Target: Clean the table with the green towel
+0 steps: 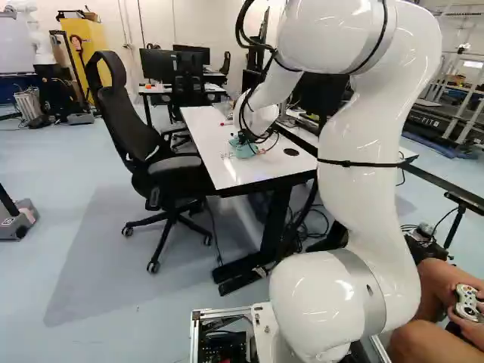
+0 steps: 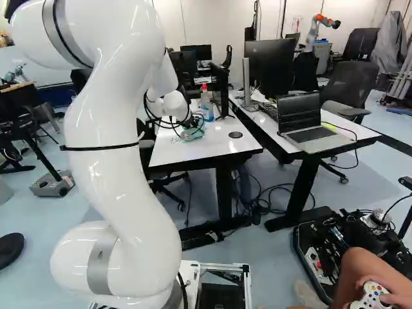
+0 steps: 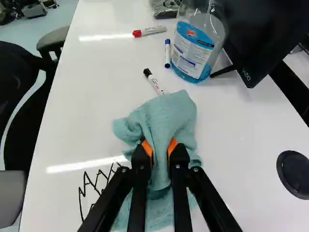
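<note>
- The white worktop (image 1: 227,170) is stretching away from the base, with one long edge running past the chair and the other facing a second table (image 2: 360,134).
- The white arm (image 2: 119,154) is reaching out over the worktop's base end.
- A black office chair (image 1: 170,162) is standing beside the long edge on its side.
- A black monitor (image 3: 273,34) is standing by the opposite long edge.
- The green towel (image 3: 166,113) is lying crumpled near the worktop's base end, between the two long edges, its middle bunching upward and its folds spreading on the surface.
- A clear bottle (image 3: 193,58) with blue in it is standing upright beside the monitor's foot, farther from the base end than the towel.
- The pincer (image 1: 240,141) is closing on the bunched towel from both sides, its orange pads (image 3: 172,145) standing slightly apart with cloth between them.
- Black scribbles (image 3: 91,186) are showing between the towel and the chair-side edge.
- A round black disc (image 3: 295,174) is sitting near the corner where the base end is meeting the edge facing the second table.
- Three markers are lying beyond the towel: a red-capped one (image 3: 150,31) farthest off, a blue-capped one (image 3: 167,52) just beside the bottle, a black-capped one (image 3: 154,81) nearest the towel.
</note>
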